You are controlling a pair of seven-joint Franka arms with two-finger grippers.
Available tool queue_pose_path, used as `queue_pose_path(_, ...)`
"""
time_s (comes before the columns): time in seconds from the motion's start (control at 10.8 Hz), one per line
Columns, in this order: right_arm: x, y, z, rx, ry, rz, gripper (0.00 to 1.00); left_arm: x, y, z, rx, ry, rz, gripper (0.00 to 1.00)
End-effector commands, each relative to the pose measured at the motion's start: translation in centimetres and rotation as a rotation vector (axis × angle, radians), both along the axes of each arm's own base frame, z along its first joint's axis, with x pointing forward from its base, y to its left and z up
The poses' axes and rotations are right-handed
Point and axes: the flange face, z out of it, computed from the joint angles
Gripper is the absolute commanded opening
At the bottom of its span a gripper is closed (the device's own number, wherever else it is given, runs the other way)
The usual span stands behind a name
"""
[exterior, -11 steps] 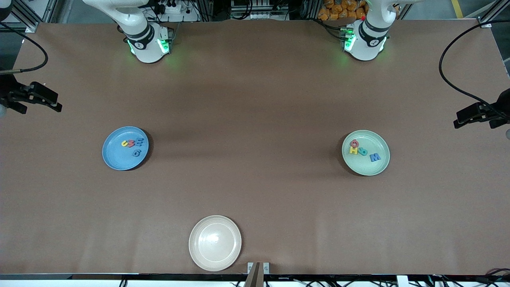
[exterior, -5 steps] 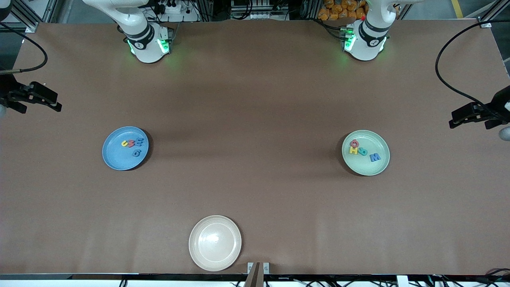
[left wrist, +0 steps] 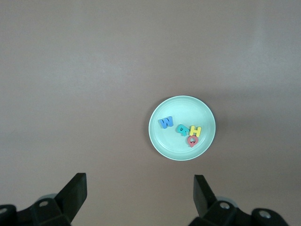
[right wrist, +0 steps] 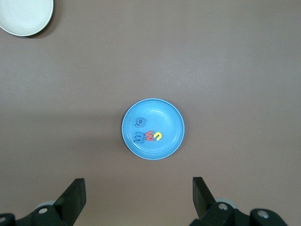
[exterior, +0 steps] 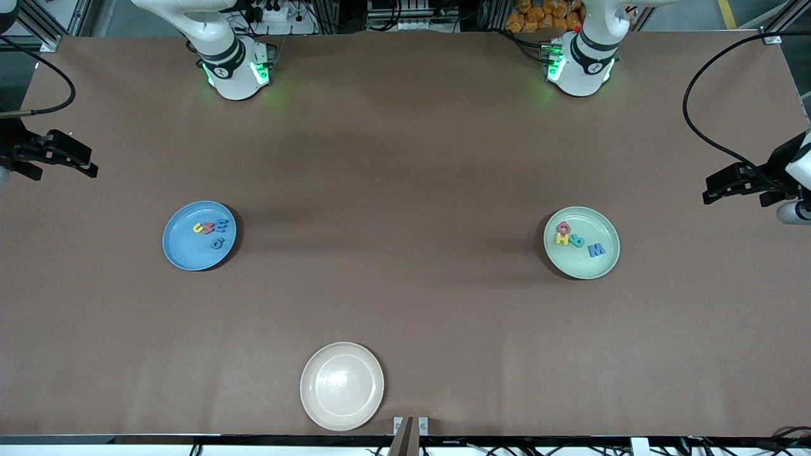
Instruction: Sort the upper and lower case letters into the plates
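The surface (exterior: 405, 304) is a matte brown sheet, smooth and faintly creased. On it sit three round shallow plates with a soft sheen. The blue plate (exterior: 199, 235) lies toward the right arm's end and holds four small chunky flat letters: a yellow letter (exterior: 198, 228), a red one (exterior: 208, 228), a blue one (exterior: 222, 224) and another blue one (exterior: 217, 243) just nearer the front camera. They blend into the plate's colour, and which characters they are is hard to read.

The mint green plate (exterior: 581, 242) lies toward the left arm's end, well apart from the blue one. In it a red ring-shaped letter (exterior: 563, 227) touches a yellow H (exterior: 562, 239); beside these are a teal letter (exterior: 576, 240), too small to read surely, and a blue M or W (exterior: 596, 250), depending on the side it is viewed from.

The cream plate (exterior: 342, 386) sits nearest the front camera, glossy, with nothing in it.

The left claw (left wrist: 140, 193) hangs high over the surface beside the green plate, fingers spread wide and grasping nothing; its black fingers are cut off at the wrist view's edge. The right claw (right wrist: 138, 194) hangs high near the blue plate, likewise released, holding nothing.
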Motion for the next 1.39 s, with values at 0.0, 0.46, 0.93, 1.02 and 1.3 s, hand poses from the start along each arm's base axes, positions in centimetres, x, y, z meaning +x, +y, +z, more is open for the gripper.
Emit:
queue_pose_path(0.0, 0.2, -0.6, 0.4, -0.006, -0.001, -0.012, 1.0, -0.5, -2.0, 0.2, -0.018, -0.003, 0.031, 1.0)
queue_pose_path(0.46, 0.2, -0.9, 0.4, -0.005, -0.004, -0.019, 1.0, -0.6, -3.3, -0.3, -0.028, 0.002, 0.069, 1.0)
queue_pose_path(0.93, 0.3, -1.2, 0.3, -0.005, -0.003, -0.025, 1.0, -0.4, -2.5, -0.6, -0.034, 0.002, 0.094, 1.0)
queue_pose_path(1.02, 0.2, -1.2, 0.3, -0.005, -0.001, -0.026, 1.0, -0.5, -2.5, -0.7, -0.032, 0.008, 0.094, 1.0)
queue_pose_path(1.3, 0.4, -1.2, 0.0, -0.005, 0.005, -0.025, 1.0, -0.7, -2.0, -1.1, -0.017, 0.033, 0.088, 1.0)
